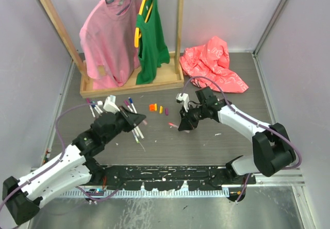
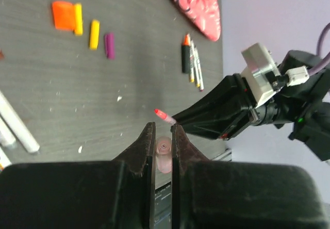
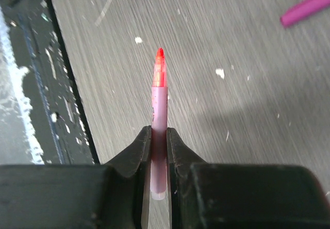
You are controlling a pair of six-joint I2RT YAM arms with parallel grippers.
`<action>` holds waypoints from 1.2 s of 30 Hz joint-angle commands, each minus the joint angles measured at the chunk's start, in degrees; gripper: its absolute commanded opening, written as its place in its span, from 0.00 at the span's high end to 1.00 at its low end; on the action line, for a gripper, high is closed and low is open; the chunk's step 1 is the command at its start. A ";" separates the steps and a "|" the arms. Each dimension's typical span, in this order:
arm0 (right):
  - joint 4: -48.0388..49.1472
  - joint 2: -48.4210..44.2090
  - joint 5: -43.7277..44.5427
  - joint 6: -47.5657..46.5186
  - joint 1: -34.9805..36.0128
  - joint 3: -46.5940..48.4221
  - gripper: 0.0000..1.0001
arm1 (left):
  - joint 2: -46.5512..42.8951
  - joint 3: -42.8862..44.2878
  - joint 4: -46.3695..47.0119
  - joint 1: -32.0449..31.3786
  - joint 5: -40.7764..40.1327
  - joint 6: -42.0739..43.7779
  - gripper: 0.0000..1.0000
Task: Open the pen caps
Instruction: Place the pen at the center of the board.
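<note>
Pen caps (image 1: 160,109): I counted four loose ones on the worktop (image 1: 216,146) between the two arms, and a fifth pinched by the left arm.
White pens (image 1: 137,132): they lay scattered on the left part of the worktop, beside and partly under the left arm's wrist.
Left tool (image 2: 163,128): its fingers were pressed together on a pink cap (image 2: 163,149), which it held clear of the worktop with the round end facing the wrist camera.
Loose row: the orange cap (image 2: 63,15), two yellow caps (image 2: 94,34) and purple cap (image 2: 109,45) lay in a short line, the orange one touching a yellow one.
Pink pen (image 3: 159,105): it was uncapped, its bare red tip pointing at the left tool and apart from the pink cap.
Right tool (image 3: 159,131): it was clamped on the pink pen's barrel towards the rear end, above the worktop.
Black highlighter (image 2: 184,53): I saw it lying uncapped, just beside three thin pens (image 2: 195,69) and near the red cloth (image 2: 198,7).
</note>
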 commanded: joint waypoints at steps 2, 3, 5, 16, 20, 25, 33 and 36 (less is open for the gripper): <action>-2.69 -0.26 7.10 -6.85 0.62 -2.39 0.99 | 0.91 -5.99 4.16 -8.96 -14.23 -6.93 1.00; -2.36 -0.33 7.39 -7.14 0.92 -2.70 0.99 | 2.02 -6.89 5.12 -9.94 -15.50 -7.99 1.00; -1.47 -0.42 8.53 -7.68 2.13 -3.18 0.99 | 5.02 -7.64 7.23 -10.97 -17.66 -8.79 1.00; 1.79 2.87 14.09 -8.53 9.32 -4.45 0.98 | 19.17 -4.91 9.96 -11.29 -19.16 -11.73 1.00; 1.91 3.83 15.79 -7.13 10.44 -3.83 0.97 | 21.94 -3.81 8.16 -11.28 -19.58 -13.86 1.00; 2.60 3.99 17.07 -6.43 11.01 -3.89 0.97 | 27.55 -1.36 6.43 -11.26 -18.92 -16.85 1.00; 2.80 3.84 17.73 -5.54 12.78 -3.23 0.96 | 31.58 -0.38 6.51 -11.28 -18.72 -18.67 1.00; 2.62 3.64 18.23 -4.24 13.83 -2.49 0.96 | 33.87 -0.64 7.16 -11.26 -18.84 -19.16 0.99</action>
